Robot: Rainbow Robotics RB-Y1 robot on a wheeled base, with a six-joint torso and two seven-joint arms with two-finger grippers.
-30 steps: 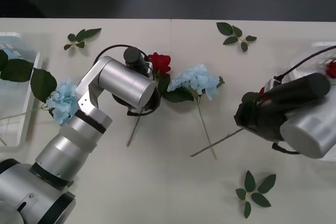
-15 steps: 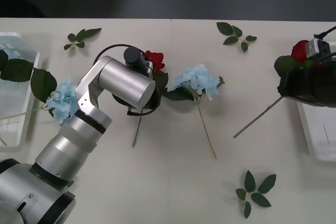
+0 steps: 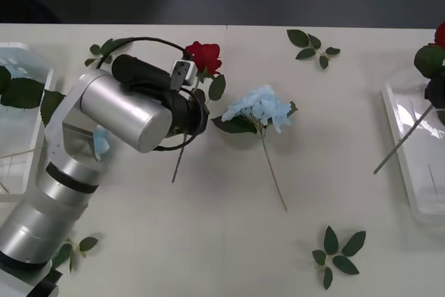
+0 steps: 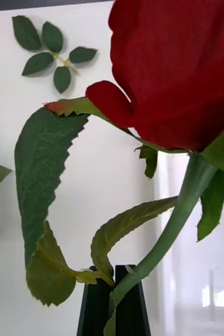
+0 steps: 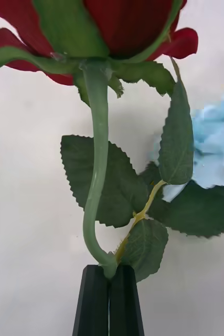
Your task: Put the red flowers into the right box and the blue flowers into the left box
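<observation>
The red flowers are three here, and two are held, one by each gripper. We see the left gripper (image 5: 109,286) clenched on the stem of one rose (image 3: 204,55), with the bloom lifted beyond the arm, near the middle of the table (image 3: 208,241). The right gripper (image 4: 114,296) is pinched on the stem of another rose (image 4: 174,68), which hangs at the right box (image 3: 410,165).

We judge these roses light and soft: the bloom is fabric, the stem thin and bendy, so the grasp belongs on the stem, not on the petals. In the front view, the left rose's stem runs from its bloom down toward the robot. The right rose's stem (image 3: 400,145) slants from its bloom at the far right edge down-left over the box's rim. A blue flower (image 3: 259,106) lies on the table between them, bloom away from the robot.
</observation>
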